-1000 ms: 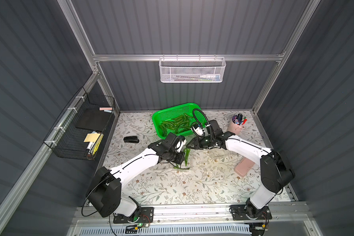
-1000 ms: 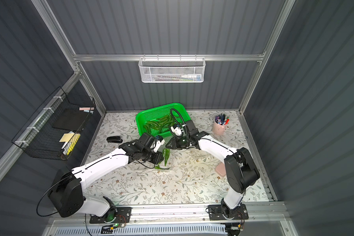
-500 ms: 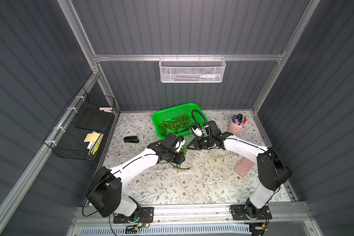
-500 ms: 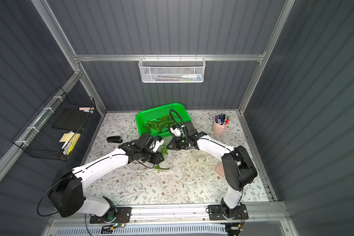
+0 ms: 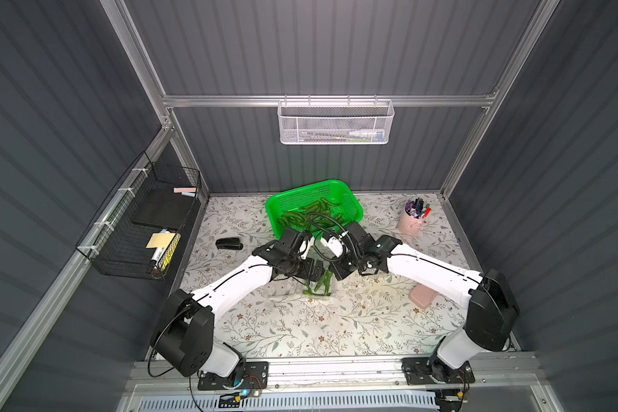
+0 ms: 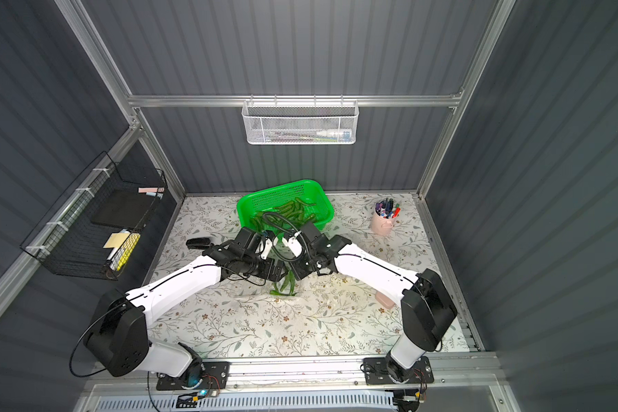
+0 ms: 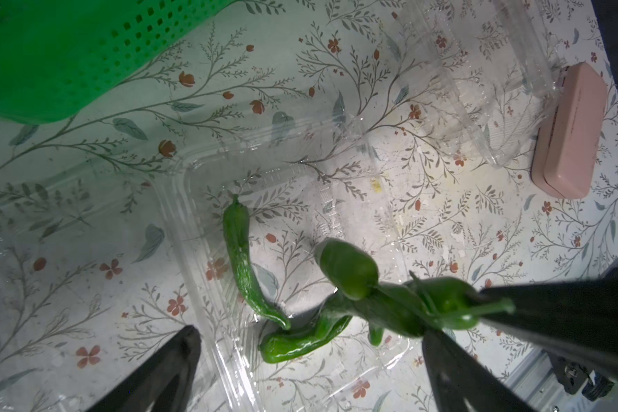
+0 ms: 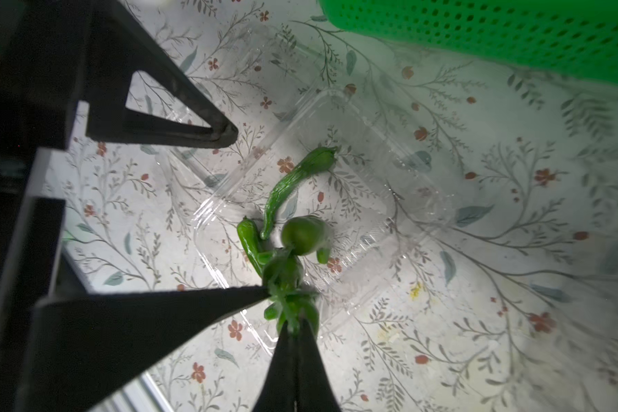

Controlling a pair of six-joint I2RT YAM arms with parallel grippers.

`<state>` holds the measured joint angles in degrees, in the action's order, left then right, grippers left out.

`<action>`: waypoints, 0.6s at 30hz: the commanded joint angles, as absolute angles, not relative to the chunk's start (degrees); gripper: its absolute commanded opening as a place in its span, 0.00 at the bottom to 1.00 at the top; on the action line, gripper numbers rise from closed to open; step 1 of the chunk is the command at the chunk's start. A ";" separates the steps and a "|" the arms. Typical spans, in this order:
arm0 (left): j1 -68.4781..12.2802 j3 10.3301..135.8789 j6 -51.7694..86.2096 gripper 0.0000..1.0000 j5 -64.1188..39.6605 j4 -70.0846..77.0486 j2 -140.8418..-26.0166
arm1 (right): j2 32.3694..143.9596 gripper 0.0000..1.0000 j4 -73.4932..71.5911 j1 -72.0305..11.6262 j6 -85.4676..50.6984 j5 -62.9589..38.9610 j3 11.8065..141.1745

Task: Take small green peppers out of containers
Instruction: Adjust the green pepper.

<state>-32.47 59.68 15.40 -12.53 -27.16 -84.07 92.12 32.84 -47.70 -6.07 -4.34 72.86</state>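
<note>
Right gripper (image 8: 282,307) pinches peppers (image 8: 302,235) by stems (top views hide that).

Two clear containers (image 7: 300,214) are counted near one green basket (image 7: 50,53); two small green peppers (image 7: 241,257) are seen loose, and perhaps three more are pinched in the right hand (image 8: 282,306).
</note>
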 commanded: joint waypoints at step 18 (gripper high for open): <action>-32.34 60.96 12.95 0.94 -16.78 -25.11 -83.43 | 81.63 0.03 19.71 -52.49 -1.19 15.50 63.74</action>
<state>-32.47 60.60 14.31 -15.22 -25.89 -84.86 83.53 22.50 -52.23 -1.39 18.17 65.25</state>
